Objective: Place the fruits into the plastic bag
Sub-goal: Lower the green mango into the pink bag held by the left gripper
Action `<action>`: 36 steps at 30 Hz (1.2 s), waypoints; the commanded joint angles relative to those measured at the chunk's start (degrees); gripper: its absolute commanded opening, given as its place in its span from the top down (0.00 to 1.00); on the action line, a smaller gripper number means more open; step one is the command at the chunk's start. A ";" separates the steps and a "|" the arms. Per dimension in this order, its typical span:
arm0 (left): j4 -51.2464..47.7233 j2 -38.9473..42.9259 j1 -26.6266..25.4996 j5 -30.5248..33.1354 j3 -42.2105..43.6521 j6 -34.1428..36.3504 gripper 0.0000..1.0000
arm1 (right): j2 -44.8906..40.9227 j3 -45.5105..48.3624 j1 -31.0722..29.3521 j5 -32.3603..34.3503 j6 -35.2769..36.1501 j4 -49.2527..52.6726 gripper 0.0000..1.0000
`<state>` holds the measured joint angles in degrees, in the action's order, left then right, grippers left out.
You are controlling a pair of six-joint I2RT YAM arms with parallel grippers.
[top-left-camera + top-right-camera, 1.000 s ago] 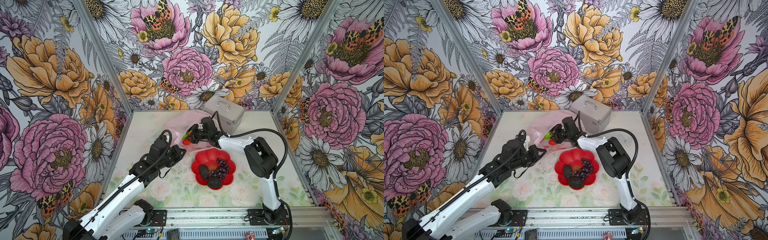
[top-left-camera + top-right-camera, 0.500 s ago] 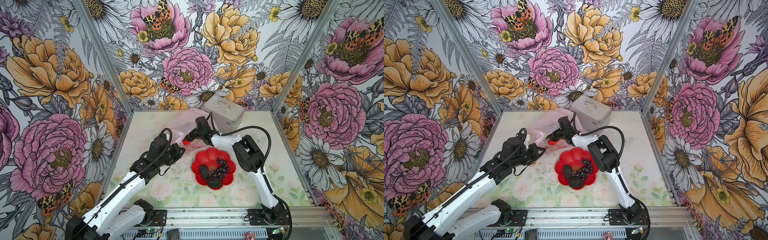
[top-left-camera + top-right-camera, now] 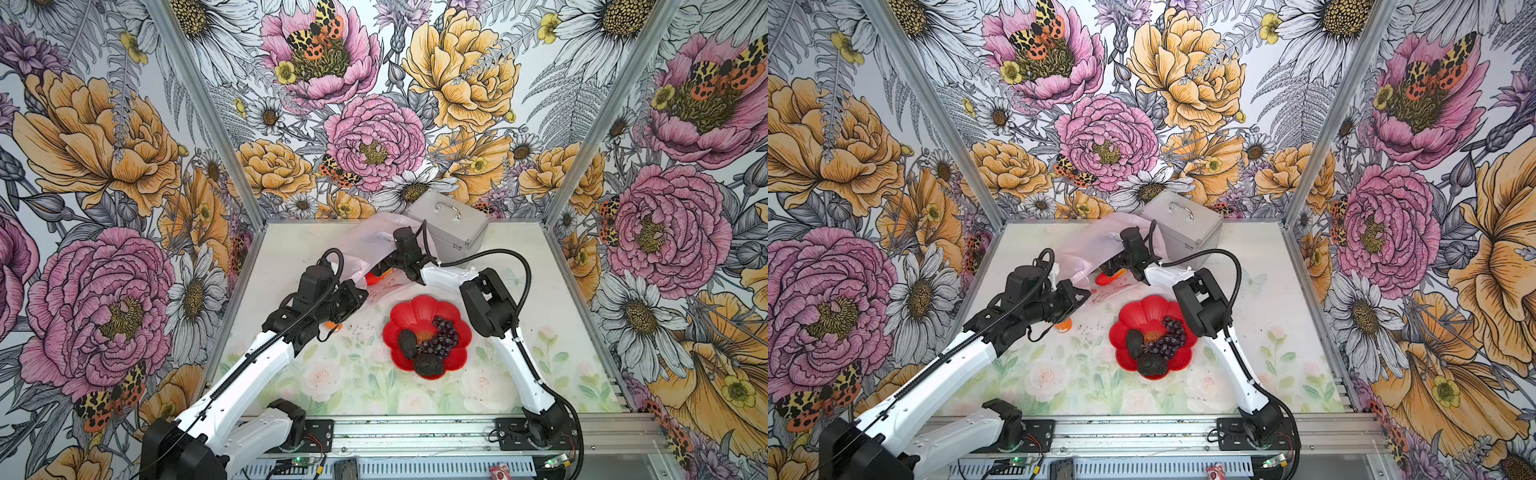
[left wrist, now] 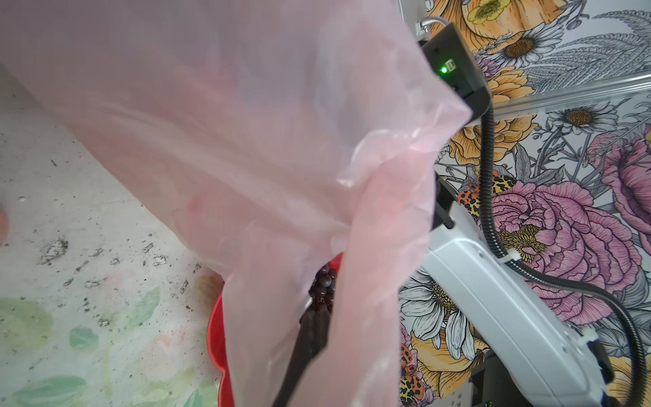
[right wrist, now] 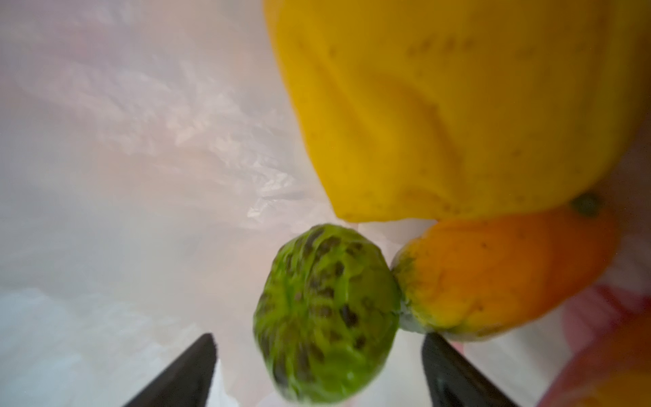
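1. Only my right wrist view looked inside the plastic bag (image 5: 141, 141): right fingers (image 5: 190, 370) spread, lime (image 5: 326, 313) between them, clear of both.
2. In the left wrist view, left fingers (image 4: 310, 345) pinched the bag's edge.
3. Avocados (image 3: 428, 365) on the red plate (image 3: 419, 307) appeared in both top views only.

The lime (image 5: 326, 317) is blurred, and the yellow fruit (image 5: 440, 105) is cut off by the edge, in the right wrist view. The plate (image 4: 215, 338) is largely hidden by the bag (image 4: 246, 141) in the left wrist view.
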<state>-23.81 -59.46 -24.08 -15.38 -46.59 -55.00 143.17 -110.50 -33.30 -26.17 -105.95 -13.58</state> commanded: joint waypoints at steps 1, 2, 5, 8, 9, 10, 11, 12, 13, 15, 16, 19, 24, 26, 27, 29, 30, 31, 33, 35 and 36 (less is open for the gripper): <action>0.61 -1.35 0.73 -1.79 -1.80 1.58 1.00 | 1.77 -1.76 0.75 -0.16 -0.13 -0.05 0.00; 0.72 -1.83 0.78 -1.96 -2.09 1.70 1.00 | 1.70 -1.73 0.91 -0.20 -0.13 -0.04 0.00; 1.02 -3.26 0.87 -2.20 -2.84 1.92 1.00 | 1.60 -1.32 1.36 -0.61 -0.04 -0.07 0.01; 1.39 -4.55 0.88 -2.42 -3.40 2.00 1.00 | 1.34 -0.99 1.82 -1.31 -0.04 -0.21 0.01; 1.49 -4.95 0.87 -2.54 -3.55 2.00 1.00 | 1.24 -0.84 1.91 -1.62 0.04 -0.14 0.01; 1.64 -5.43 0.75 -2.47 -3.68 1.92 1.00 | 1.23 -0.91 2.01 -2.19 0.04 -0.05 0.01; 1.67 -5.69 0.83 -2.50 -3.82 1.92 1.00 | 1.16 -0.88 2.10 -2.80 0.17 -0.01 0.00; 1.75 -6.03 0.79 -2.49 -3.93 1.83 1.00 | 0.90 -0.77 2.23 -3.59 0.38 0.05 0.01; 1.96 -6.17 0.79 -2.47 -4.01 1.83 1.00 | 0.69 -0.57 2.27 -4.25 0.60 0.16 0.01; 2.21 -6.66 0.83 -2.38 -4.12 1.60 1.00 | 0.03 -0.33 2.36 -6.11 1.37 0.42 0.00; 2.33 -6.85 0.78 -2.32 -4.21 1.66 1.00 | -0.36 -0.18 2.36 -7.02 1.89 0.78 0.01; 2.33 -7.14 1.11 -2.17 -4.50 1.74 1.00 | -2.31 1.24 2.34 -9.65 3.34 1.02 0.00; 2.23 -6.87 1.84 -2.30 -4.17 1.52 1.00 | -7.83 5.83 2.63 -12.95 7.70 2.62 0.01; 2.27 -6.52 1.90 -2.34 -3.90 1.24 1.00 | -10.28 8.17 2.67 -14.28 9.98 3.95 0.01; 2.27 -6.31 1.93 -2.27 -3.74 1.01 1.00 | -11.75 9.51 2.71 -14.85 11.33 4.82 0.00; 2.28 -5.67 1.85 -2.03 -3.19 0.45 1.00 | -14.61 12.31 2.85 -15.64 14.18 6.64 0.00; 2.28 -5.29 1.85 -1.76 -2.87 0.26 1.00 | -15.96 13.54 2.97 -16.09 15.85 7.81 0.01; 2.28 -4.80 1.82 -1.40 -2.49 0.12 1.00 | -17.60 14.85 3.11 -16.41 17.82 9.48 0.01; 2.39 -3.86 1.62 -0.81 -1.92 -0.10 1.00 | -20.75 17.31 3.31 -17.03 21.96 13.14 0.01; 2.57 -3.11 1.69 -0.28 -1.50 -0.28 1.00 | -23.61 19.56 3.53 -17.97 25.29 15.60 0.01; 2.65 -2.87 1.66 0.03 -1.40 -0.34 1.00 | -24.59 20.53 3.61 -18.61 26.02 15.90 0.00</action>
<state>-22.87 -64.05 -22.59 -16.75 -48.86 -54.65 123.33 -92.05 -30.33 -42.22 -87.20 -2.17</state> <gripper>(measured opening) 0.047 0.995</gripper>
